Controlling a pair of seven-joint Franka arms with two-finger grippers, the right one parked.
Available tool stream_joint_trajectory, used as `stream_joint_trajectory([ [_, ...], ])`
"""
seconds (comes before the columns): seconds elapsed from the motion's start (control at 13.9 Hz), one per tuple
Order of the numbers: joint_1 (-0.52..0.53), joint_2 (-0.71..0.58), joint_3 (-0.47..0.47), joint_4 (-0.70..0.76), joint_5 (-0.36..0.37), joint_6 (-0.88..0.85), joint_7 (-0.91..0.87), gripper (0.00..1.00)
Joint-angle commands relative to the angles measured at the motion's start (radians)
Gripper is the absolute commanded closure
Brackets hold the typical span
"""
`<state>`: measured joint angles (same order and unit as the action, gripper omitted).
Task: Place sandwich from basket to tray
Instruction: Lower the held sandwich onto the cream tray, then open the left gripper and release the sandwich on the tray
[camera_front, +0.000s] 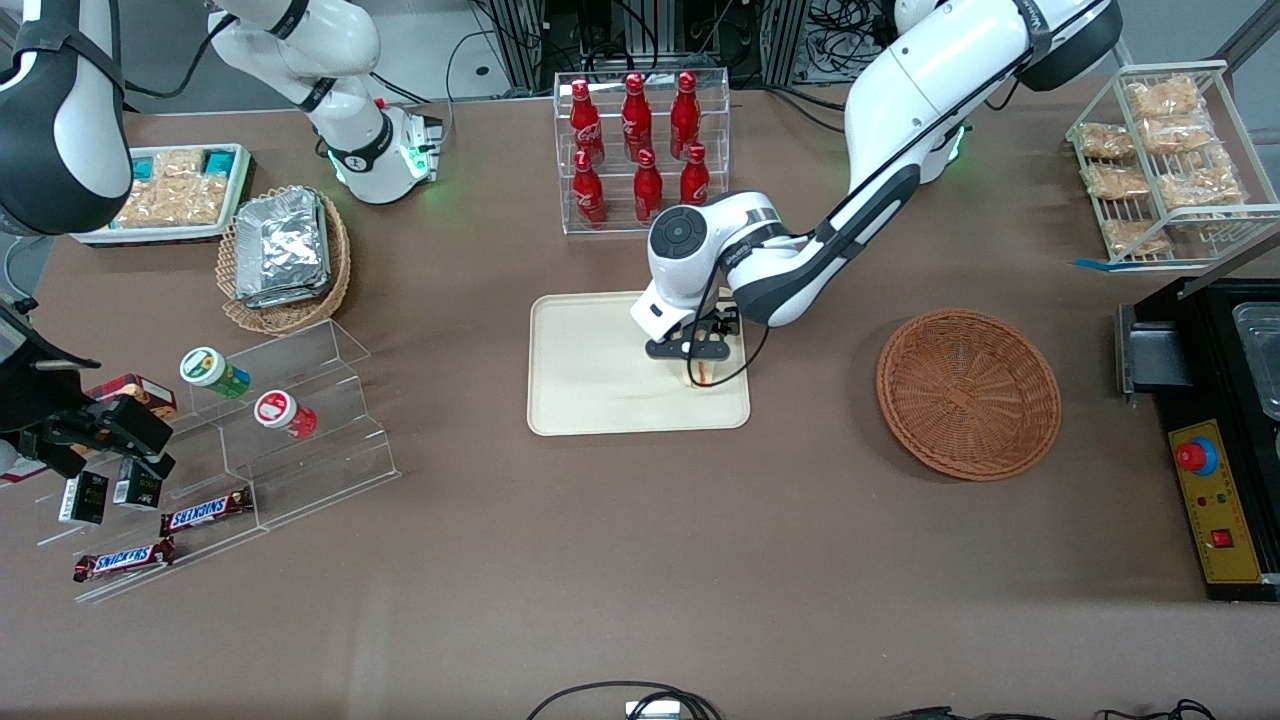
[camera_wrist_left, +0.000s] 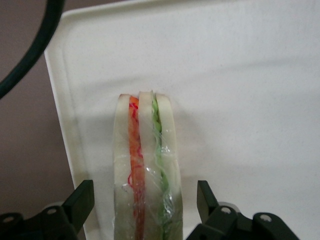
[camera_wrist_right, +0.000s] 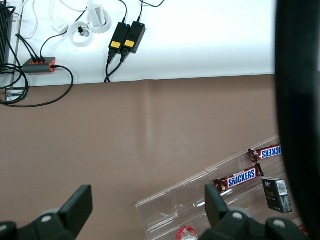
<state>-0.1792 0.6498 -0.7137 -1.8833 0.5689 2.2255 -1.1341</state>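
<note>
Sandwich on the tray, my gripper spread around it.

My gripper (camera_wrist_left: 145, 200) hangs low over the tray (camera_front: 590, 385), at its end toward the basket (camera_front: 968, 392), with my fingers (camera_wrist_left: 80, 200) parted and clear of the wrap on both sides. The sandwich (camera_wrist_left: 145, 165) stands on edge on the tray near its rim, orange and green filling layers showing. The basket sits well apart, toward my arm's end of the table.

"SNICKERS" on two brown bars (camera_front: 207, 513) (camera_front: 124, 561) by the clear acrylic steps (camera_front: 300, 420).
</note>
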Motion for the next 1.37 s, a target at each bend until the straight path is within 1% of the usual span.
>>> stream_joint_trajectory([
  [0.0, 0.018, -0.027, 0.005, 0.044, 0.022, -0.020, -0.064, 0.01],
  [0.14, 0.036, -0.056, 0.003, 0.085, 0.019, -0.062, -0.091, 0.01],
  [0.29, 0.047, -0.071, 0.003, 0.156, 0.011, -0.160, -0.096, 0.01],
  [0.43, 0.091, -0.087, 0.000, 0.225, 0.008, -0.242, -0.108, 0.01],
  [0.58, 0.101, -0.104, 0.005, 0.288, 0.012, -0.334, -0.157, 0.01],
  [0.72, 0.156, -0.121, 0.002, 0.319, 0.017, -0.414, -0.153, 0.01],
  [0.94, 0.208, -0.160, -0.001, 0.320, 0.009, -0.429, -0.145, 0.01],
  [1.08, 0.236, -0.180, -0.001, 0.322, 0.002, -0.431, -0.096, 0.01],
  [1.15, 0.253, -0.190, -0.001, 0.322, -0.013, -0.431, -0.073, 0.01],
  [1.29, 0.285, -0.237, 0.013, 0.316, -0.073, -0.431, 0.008, 0.01],
])
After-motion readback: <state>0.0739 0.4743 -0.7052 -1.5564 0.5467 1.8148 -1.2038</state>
